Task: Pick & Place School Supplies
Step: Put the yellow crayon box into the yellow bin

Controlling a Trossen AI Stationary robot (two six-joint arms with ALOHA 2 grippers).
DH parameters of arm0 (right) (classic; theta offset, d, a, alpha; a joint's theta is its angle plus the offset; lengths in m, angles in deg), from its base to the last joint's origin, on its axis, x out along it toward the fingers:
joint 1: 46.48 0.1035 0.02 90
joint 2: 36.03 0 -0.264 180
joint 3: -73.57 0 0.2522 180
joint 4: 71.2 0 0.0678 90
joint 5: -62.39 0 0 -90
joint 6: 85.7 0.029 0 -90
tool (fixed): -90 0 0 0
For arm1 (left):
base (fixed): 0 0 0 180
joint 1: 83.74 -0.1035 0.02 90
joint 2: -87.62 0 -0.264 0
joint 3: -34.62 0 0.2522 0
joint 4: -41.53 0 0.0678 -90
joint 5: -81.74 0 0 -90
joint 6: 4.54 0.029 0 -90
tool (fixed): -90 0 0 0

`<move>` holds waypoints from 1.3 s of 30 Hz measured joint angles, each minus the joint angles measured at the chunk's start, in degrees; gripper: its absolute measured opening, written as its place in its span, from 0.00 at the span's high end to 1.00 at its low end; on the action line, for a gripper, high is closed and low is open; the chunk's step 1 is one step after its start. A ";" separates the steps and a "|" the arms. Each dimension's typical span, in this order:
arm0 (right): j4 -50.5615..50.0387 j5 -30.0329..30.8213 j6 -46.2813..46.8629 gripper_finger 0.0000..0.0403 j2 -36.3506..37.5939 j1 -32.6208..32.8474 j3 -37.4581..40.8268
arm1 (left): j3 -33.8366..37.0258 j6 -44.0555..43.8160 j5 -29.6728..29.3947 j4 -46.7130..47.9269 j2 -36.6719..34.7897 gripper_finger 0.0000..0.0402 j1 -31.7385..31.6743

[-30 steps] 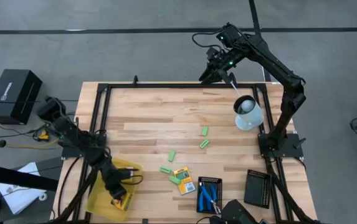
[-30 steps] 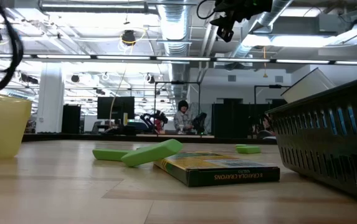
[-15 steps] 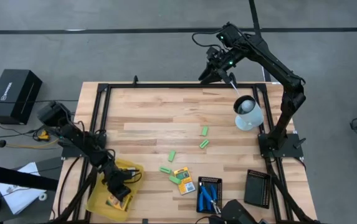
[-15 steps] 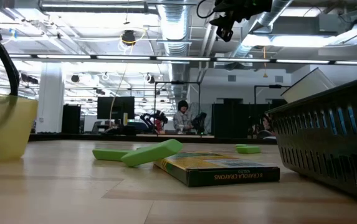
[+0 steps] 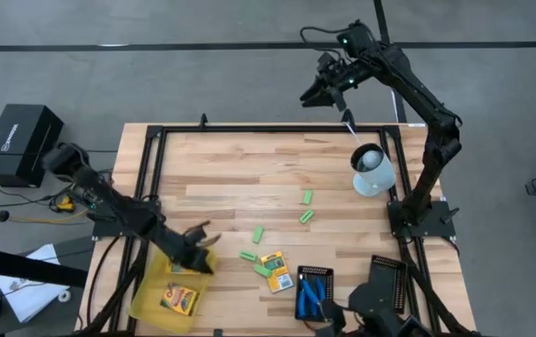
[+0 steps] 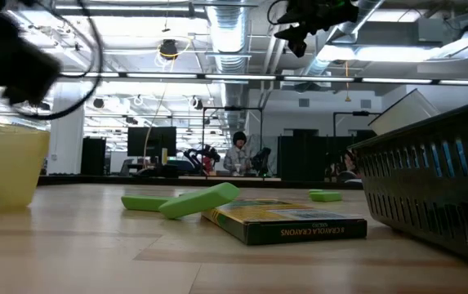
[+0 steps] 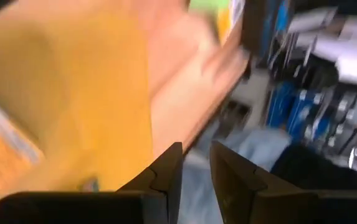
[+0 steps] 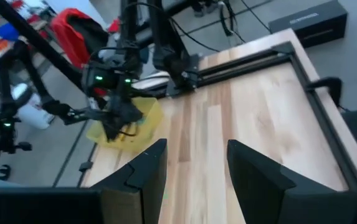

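While overhead shows the crayon pack (image 5: 180, 300) in the tray (image 5: 146, 301), low hides it.

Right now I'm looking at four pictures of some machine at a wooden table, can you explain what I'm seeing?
Two robot arms work at a wooden table. One picture looks straight down, one sits level with the tabletop, and two come from cameras on the wrists. The left gripper is open and empty above the yellow tray, which holds a crayon pack. The right gripper, open too, waits beyond the far edge. Green blocks and another pack lie loose; blue-handled scissors sit in a black tray.
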 joint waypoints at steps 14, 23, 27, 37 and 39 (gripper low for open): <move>1.50 -2.01 0.38 0.61 1.55 -2.49 0.00 | -4.33 29.04 8.86 1.49 0.68 0.81 -35.52; 1.07 -2.07 1.13 0.61 1.55 -2.44 0.00 | -22.72 48.23 25.10 1.39 17.87 0.80 -48.68; 0.61 -2.09 1.13 0.61 1.55 -2.44 0.00 | -31.49 55.77 30.56 5.82 25.91 0.74 -49.64; 0.55 -2.11 1.16 0.61 1.55 -2.42 0.00 | -44.40 73.49 34.63 15.97 42.45 0.58 -48.08; 0.56 -2.11 1.19 0.61 1.55 -2.42 0.00 | -46.40 76.38 34.67 18.76 44.75 0.58 -47.47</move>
